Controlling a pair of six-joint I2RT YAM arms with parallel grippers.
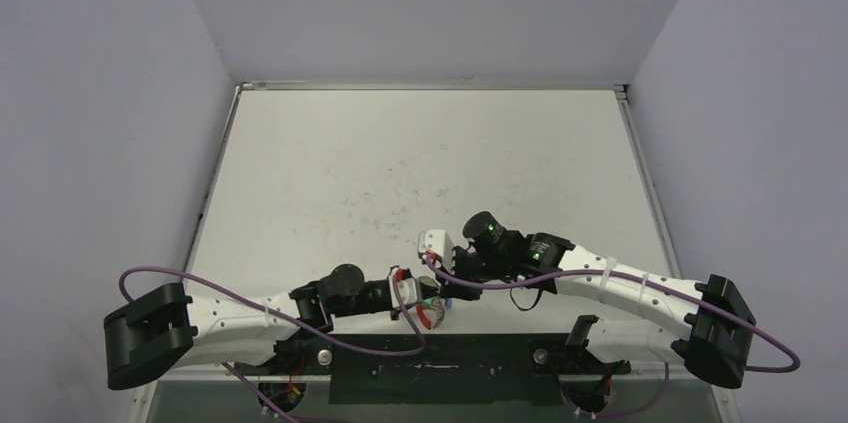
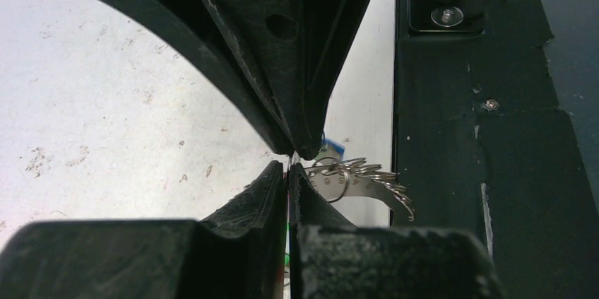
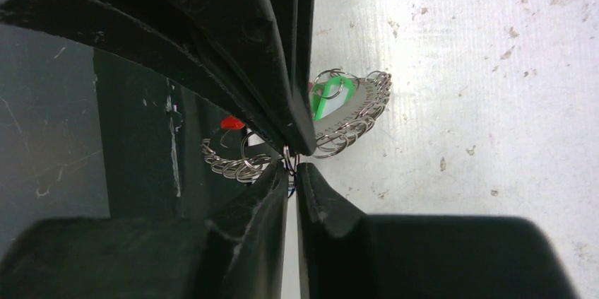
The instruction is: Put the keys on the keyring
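My two grippers meet near the table's front edge. The keyring (image 3: 357, 121), a silvery wire coil, runs to both sides of my right gripper (image 3: 291, 166), which is shut on a thin wire loop of it. Its red sleeve (image 3: 230, 123) shows to the left, and the green key head (image 3: 323, 97) lies against the coil. My left gripper (image 2: 289, 165) is shut with only a thin metal sliver at its tips. The keyring (image 2: 378, 184) fans out just to the right of them. A silver key blade (image 2: 337, 183) and the blue key head (image 2: 332, 148) lie there too. From above, the red sleeve (image 1: 429, 315) sits under the left gripper (image 1: 424, 305), close to the right gripper (image 1: 436, 261).
The black base plate (image 1: 440, 368) runs along the table's near edge right in front of the keyring, with screws and cables on it. Purple cables (image 1: 470, 288) loop between the arms. The scuffed white table (image 1: 420, 163) stretches away beyond the grippers.
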